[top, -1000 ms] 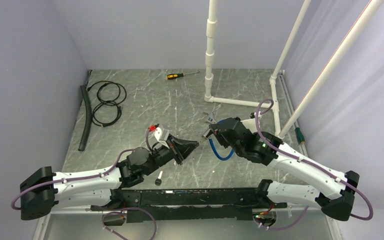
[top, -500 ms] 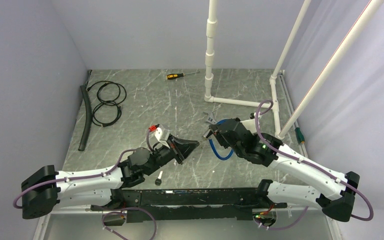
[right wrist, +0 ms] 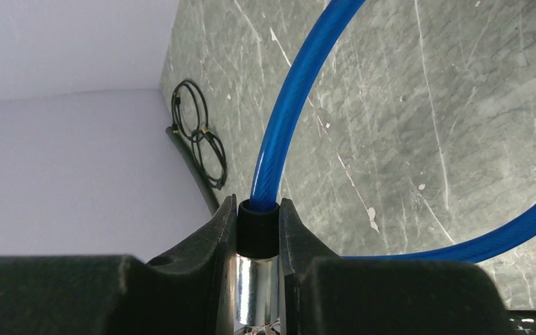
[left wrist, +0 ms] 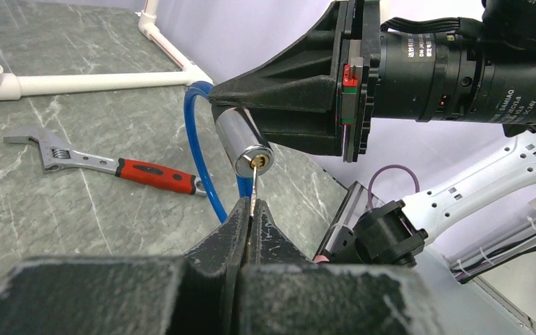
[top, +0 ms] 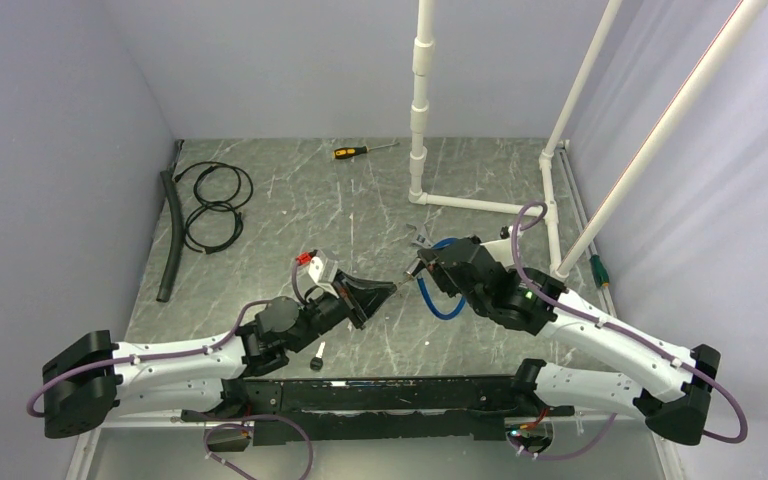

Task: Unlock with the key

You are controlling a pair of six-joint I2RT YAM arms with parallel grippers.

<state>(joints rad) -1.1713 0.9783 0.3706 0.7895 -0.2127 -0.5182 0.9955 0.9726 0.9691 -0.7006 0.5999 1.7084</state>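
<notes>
Far out to the left of both grippers, a black hose and coiled black cables lie on the table. The left gripper points to the right, its jaws pressed together on the key. The thin blade sticks out just beyond the fingertips and slants up to the lock cylinder. The blade's tip meets the brass keyway in the cylinder's round face; how far it has gone in cannot be told.

The chrome cylinder sits clamped between the jaws of the right gripper, which faces the left one nearly tip to tip. Both are raised off the table. In the right wrist view the fingers close on either side of the cylinder's black collar, and the blue cable runs out beyond them in a wide loop. Behind the right gripper's jaws, a red-handled wrench lies flat on the table. A white pipe frame stands farther back.
</notes>
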